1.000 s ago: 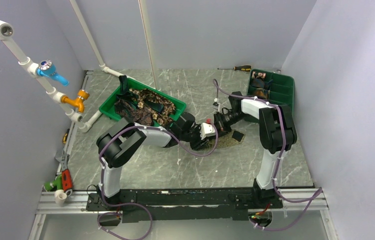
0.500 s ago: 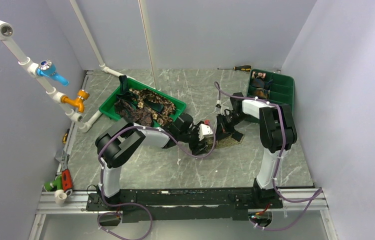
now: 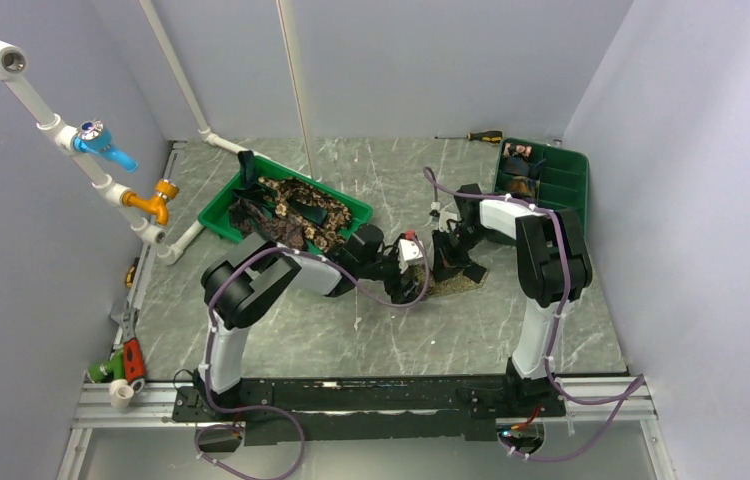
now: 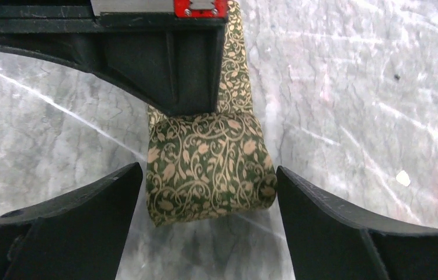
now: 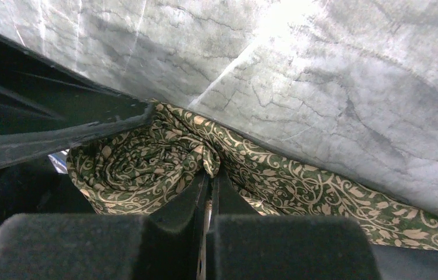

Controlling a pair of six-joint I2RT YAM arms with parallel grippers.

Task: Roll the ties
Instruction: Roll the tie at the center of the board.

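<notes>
**Coil pinched at mid-table**

The green, tan-vined fabric necktie is half rolled at the middle of the grey marbled table, far from every edge. Its core is clamped by the right gripper. The coil is flanked by the left gripper, whose fingers are spread wide.

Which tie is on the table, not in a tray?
The vine-patterned green tie, partly coiled on the table; the others lie in the left tray and right tray.

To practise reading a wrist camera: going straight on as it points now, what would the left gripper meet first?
Most likely the rolled end of the green vine-patterned tie, lying just ahead between the left gripper's open fingers. The right gripper stands right behind it, though depth is unclear.
</notes>
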